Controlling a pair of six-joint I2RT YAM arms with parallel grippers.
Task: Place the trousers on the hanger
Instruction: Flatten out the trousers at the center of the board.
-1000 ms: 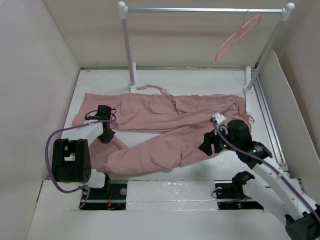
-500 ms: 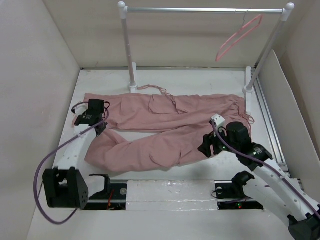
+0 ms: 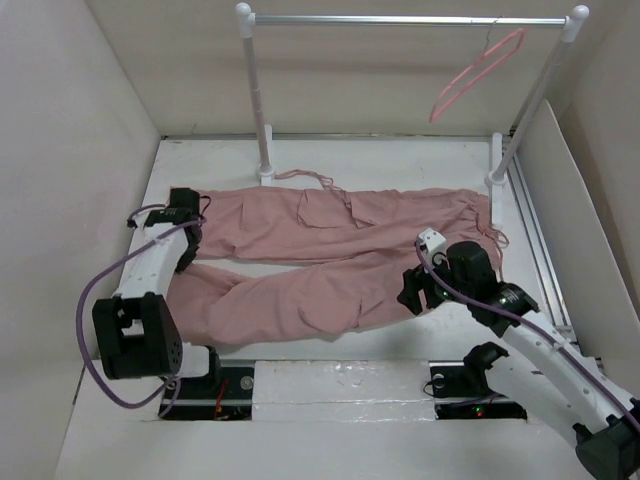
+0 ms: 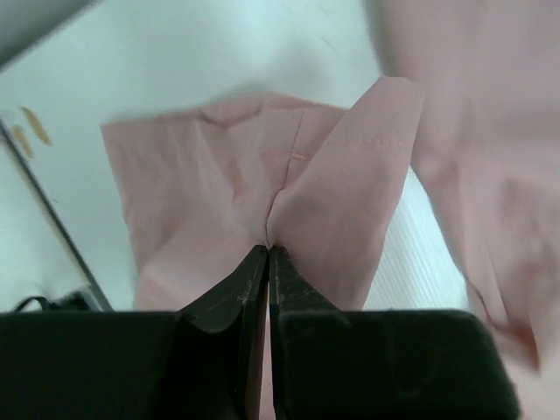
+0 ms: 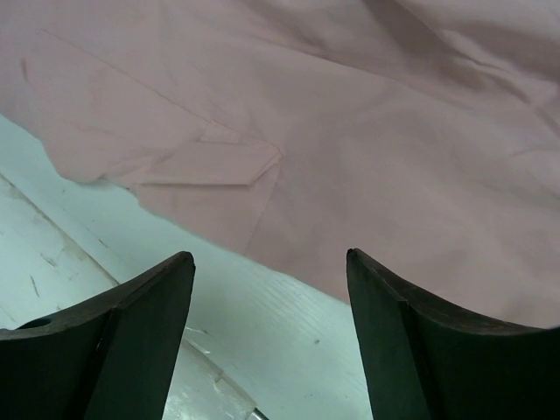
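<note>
The dusty-pink trousers lie spread across the white table, waist to the right and both legs running left. In the left wrist view my left gripper is shut on a pinched fold of the trousers near a leg end; from above, the left gripper sits at the far left of the garment. My right gripper hovers open at the near edge of the lower leg. Its wrist view shows the right gripper with nothing between its fingers and the trousers just beyond. The pink hanger hangs tilted on the rail, top right.
A white garment stand with a metal bar spans the back, its posts standing on the table behind the trousers. White walls close in both sides. A metal track runs along the right edge.
My left gripper closed on the leg fabric and pulled it back and to the left, straightening the lower leg. The right gripper widened slightly and barely moved.
</note>
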